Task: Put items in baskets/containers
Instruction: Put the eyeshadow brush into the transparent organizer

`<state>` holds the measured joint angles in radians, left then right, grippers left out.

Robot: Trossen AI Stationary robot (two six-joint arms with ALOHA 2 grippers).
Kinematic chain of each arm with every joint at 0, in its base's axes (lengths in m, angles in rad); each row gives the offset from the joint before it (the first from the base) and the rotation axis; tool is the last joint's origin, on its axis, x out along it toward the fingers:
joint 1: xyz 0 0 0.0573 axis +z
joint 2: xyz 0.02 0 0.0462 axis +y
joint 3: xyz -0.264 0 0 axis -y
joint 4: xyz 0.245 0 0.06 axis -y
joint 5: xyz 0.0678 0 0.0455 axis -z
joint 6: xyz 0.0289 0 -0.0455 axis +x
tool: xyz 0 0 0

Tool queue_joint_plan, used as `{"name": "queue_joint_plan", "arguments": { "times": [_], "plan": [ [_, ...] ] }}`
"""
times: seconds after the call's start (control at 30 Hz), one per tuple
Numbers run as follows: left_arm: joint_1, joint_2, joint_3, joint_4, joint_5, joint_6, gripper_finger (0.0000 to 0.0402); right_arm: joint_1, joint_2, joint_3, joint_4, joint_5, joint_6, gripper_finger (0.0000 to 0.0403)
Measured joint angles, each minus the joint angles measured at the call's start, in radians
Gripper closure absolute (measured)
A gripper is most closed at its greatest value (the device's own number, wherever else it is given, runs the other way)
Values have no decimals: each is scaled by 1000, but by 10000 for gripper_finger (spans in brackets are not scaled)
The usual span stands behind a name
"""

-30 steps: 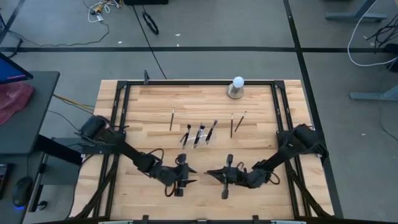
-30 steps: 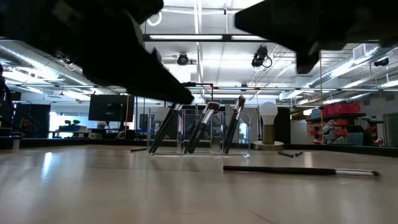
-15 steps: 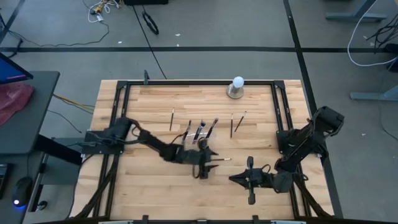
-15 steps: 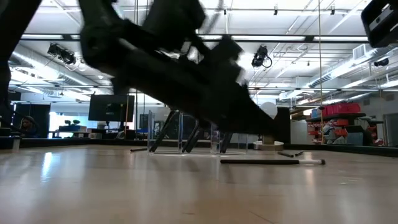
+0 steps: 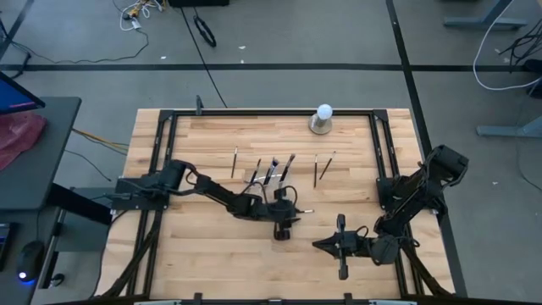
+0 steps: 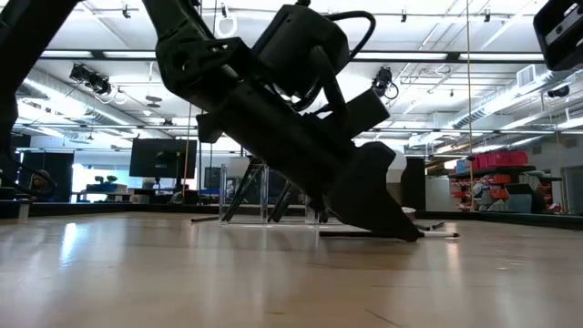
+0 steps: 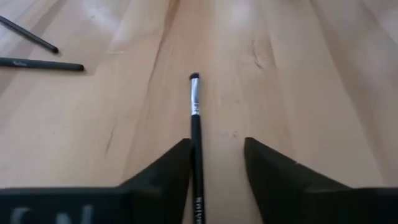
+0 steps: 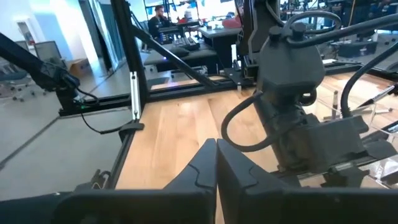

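Note:
A thin dark makeup brush (image 7: 196, 118) with a silvery ferrule lies flat on the table, also seen in the high view as brush (image 5: 299, 212). My left gripper (image 7: 217, 142) is open and low over it, one finger on each side of its handle end; the bristle tip points away from the gripper. The clear holder (image 5: 269, 188) stands just beyond, with several brushes leaning in it, as the holder (image 6: 264, 196) in the low view shows. My right gripper (image 5: 316, 244) is shut and waits near the near right part of the table. My left gripper straddles the brush's handle (image 7: 198, 180) from above, slanting down, fingers along the brush. The handle runs right beside one finger (image 7: 171, 171); whether it touches that finger I cannot tell. The brush lies flat on the table.
Three loose brushes lie beyond the holder: one (image 5: 235, 161) to its left, two (image 5: 315, 169) (image 5: 328, 163) to its right. A white ball on a grey base (image 5: 323, 119) stands at the far edge. A black frame rail (image 5: 254, 112) borders the table.
My left gripper has moved from the near middle toward the far right, then tipped down over the lying brush until a fingertip reached the table. My right gripper has drawn back toward the near right. The brush now lies farther from the near edge.

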<state>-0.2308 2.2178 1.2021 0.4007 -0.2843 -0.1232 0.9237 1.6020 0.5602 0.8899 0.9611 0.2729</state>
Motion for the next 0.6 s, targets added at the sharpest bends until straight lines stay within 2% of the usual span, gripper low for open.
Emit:
{"name": "queue_joint_plan", "arguments": {
  "times": [0.23,0.27,0.6],
  "plan": [
    [3,-4,1,-46,59,-30,376,2,0,0,7,0,0,396],
    [4,-4,1,-49,65,-31,384,3,0,0,8,0,0,396],
    [-31,-23,-5,-62,53,-49,388,38,0,0,-10,-10,39,396]
  ]
}}
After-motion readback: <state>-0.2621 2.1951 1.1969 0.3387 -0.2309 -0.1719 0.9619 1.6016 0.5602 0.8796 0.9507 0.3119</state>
